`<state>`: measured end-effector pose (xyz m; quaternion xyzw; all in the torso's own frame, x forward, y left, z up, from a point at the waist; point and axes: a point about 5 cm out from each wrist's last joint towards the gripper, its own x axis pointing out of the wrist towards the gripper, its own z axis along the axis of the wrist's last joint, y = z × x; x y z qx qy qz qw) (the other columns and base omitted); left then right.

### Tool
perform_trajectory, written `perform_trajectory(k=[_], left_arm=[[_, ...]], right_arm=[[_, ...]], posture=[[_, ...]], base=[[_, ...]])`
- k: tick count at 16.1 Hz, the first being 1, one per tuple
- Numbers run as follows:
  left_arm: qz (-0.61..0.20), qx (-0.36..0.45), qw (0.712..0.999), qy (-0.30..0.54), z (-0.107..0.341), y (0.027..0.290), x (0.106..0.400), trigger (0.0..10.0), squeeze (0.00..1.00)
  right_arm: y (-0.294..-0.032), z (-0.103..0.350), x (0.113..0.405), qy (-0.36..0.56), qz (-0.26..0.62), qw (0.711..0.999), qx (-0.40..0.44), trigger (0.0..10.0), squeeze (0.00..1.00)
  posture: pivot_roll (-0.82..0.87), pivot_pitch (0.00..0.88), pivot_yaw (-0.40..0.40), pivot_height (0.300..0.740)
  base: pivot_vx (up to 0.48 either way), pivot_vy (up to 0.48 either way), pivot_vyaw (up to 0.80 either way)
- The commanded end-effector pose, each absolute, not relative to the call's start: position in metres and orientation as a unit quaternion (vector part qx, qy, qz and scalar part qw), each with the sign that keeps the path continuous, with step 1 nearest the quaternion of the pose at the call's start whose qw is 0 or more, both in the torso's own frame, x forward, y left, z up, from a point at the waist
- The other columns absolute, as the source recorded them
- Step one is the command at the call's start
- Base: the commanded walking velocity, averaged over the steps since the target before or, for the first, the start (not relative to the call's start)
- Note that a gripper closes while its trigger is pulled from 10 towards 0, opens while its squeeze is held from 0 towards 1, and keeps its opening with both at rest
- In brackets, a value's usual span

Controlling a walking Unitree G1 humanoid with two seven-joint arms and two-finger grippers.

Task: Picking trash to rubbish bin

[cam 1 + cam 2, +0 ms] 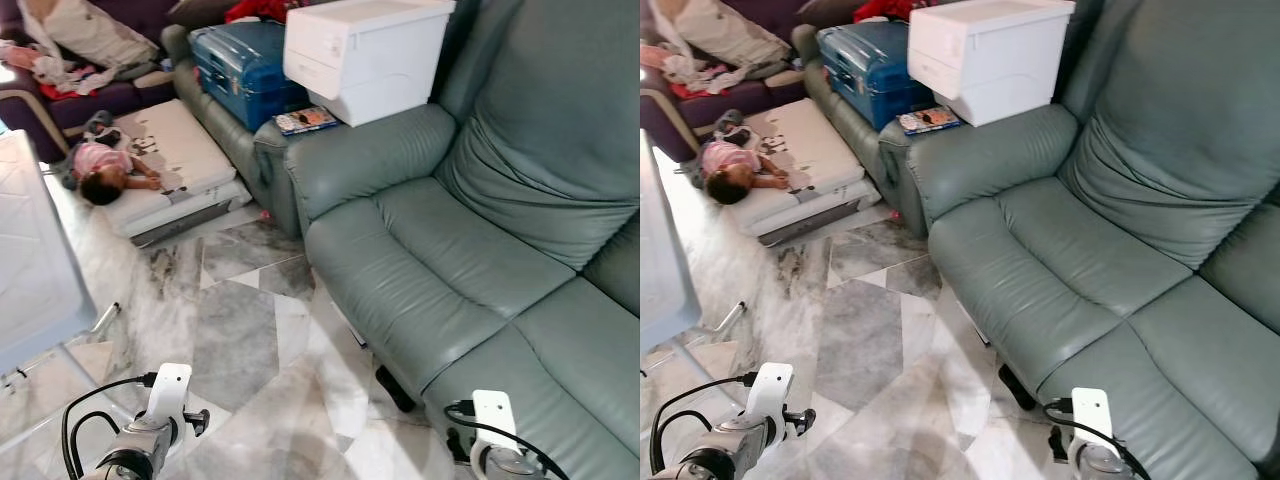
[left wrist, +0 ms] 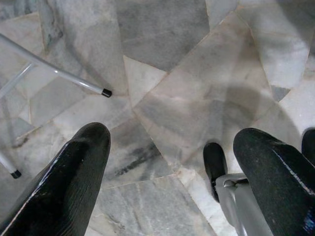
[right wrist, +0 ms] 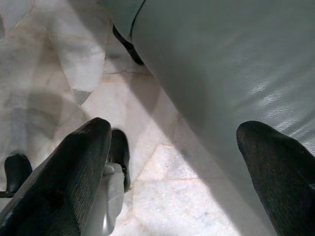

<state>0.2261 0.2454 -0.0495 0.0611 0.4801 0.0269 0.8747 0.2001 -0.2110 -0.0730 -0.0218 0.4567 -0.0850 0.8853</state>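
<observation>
My left gripper (image 2: 172,135) hangs open low over the marble floor (image 2: 162,93), with nothing between its fingers. Beside the front of the green sofa (image 3: 231,64), my right gripper (image 3: 174,129) is open too and holds nothing. Both wrists show at the bottom of the head views, the left arm (image 1: 150,430) over the floor and the right arm (image 1: 495,440) at the sofa's edge. A small pink scrap (image 1: 264,213) lies on the floor by the sofa's far corner. I see no bin.
The green leather sofa (image 1: 470,270) takes up the right side, with a black foot (image 1: 393,388) under it. A white storage box (image 1: 365,55), a magazine (image 1: 305,120) and a blue suitcase (image 1: 240,65) stand behind. A person (image 1: 105,172) lies on a white mattress (image 1: 185,150). A white table (image 1: 30,260) stands left.
</observation>
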Motion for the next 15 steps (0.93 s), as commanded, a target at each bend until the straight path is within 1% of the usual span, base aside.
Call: perform_trajectory(k=[1, 4, 5, 6, 8, 15], left_arm=[[0.035, 0.051, 0.878, 0.474, -0.048, 0.246, 0.229, 10.0, 0.0], [0.039, 0.046, 0.881, 0.47, -0.047, 0.245, 0.231, 10.0, 0.0], [0.039, 0.05, 0.881, 0.469, -0.046, 0.244, 0.232, 10.0, 0.0], [0.04, 0.054, 0.881, 0.469, -0.046, 0.245, 0.232, 10.0, 0.0], [0.042, 0.059, 0.88, 0.469, -0.046, 0.247, 0.23, 10.0, 0.0], [0.056, 0.054, 0.879, 0.47, -0.047, 0.25, 0.229, 10.0, 0.0]], right_arm=[[-0.206, -0.073, 0.203, 0.459, -0.094, 0.884, -0.008, 10.0, 0.0], [-0.195, -0.07, 0.211, 0.451, -0.081, 0.889, -0.002, 10.0, 0.0], [-0.187, -0.068, 0.217, 0.446, -0.068, 0.892, -0.003, 10.0, 0.0], [-0.199, -0.07, 0.21, 0.447, -0.073, 0.891, -0.007, 10.0, 0.0], [-0.207, -0.069, 0.208, 0.449, -0.074, 0.89, -0.015, 10.0, 0.0], [-0.207, -0.069, 0.209, 0.452, -0.072, 0.889, -0.016, 10.0, 0.0]], posture=[[0.01, 0.061, 0.04, 0.74], [0.01, 0.063, 0.04, 0.74], [0.01, 0.063, 0.039, 0.74], [0.01, 0.065, 0.039, 0.74], [0.01, 0.065, 0.039, 0.74], [0.02, 0.071, 0.036, 0.74]], base=[[0.0, 0.0, 0.0], [0.0, 0.0, 0.0], [0.0, 0.0, 0.0], [0.0, 0.0, 0.0], [0.0, 0.0, 0.0], [0.0, 0.0, 0.0]])
